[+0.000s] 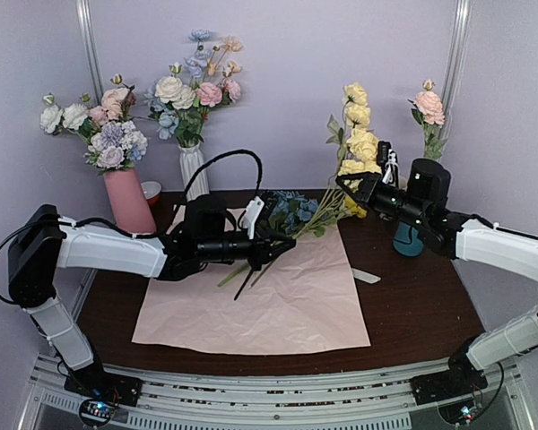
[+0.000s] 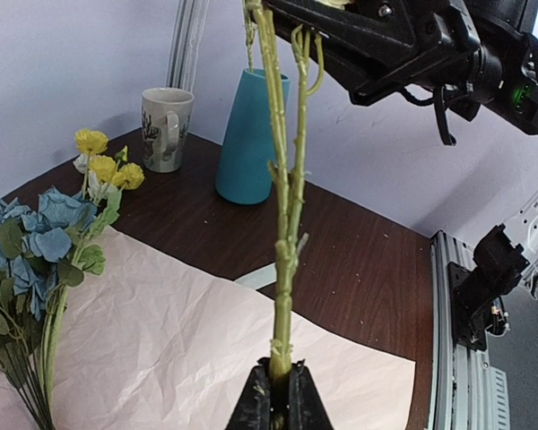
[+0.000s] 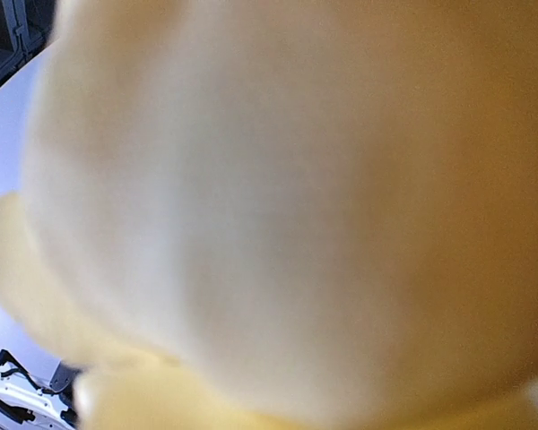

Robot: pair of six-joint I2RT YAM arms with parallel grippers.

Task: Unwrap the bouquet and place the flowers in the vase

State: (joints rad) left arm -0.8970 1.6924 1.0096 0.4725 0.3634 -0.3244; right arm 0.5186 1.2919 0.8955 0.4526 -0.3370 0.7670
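The pink paper wrap (image 1: 278,305) lies spread flat on the table. Blue and small yellow flowers (image 1: 291,211) lie on its far edge, also visible in the left wrist view (image 2: 36,237). My left gripper (image 1: 285,242) (image 2: 280,367) is shut on the lower end of a long green stem (image 2: 285,206). That stem slants up to large yellow blooms (image 1: 359,134). My right gripper (image 1: 342,181) (image 2: 291,11) has its fingers closed together on the stem just under the blooms. A yellow bloom (image 3: 278,206) fills the right wrist view. The teal vase (image 1: 407,240) (image 2: 249,139) stands behind the right arm.
A pink vase (image 1: 130,202) and a white ribbed vase (image 1: 194,170), each with its own bunch, stand at the back left. A cream mug (image 2: 166,128) stands beside the teal vase. A pink bloom (image 1: 429,107) rises above the right arm. A pale ribbon strip (image 1: 366,277) lies right of the paper.
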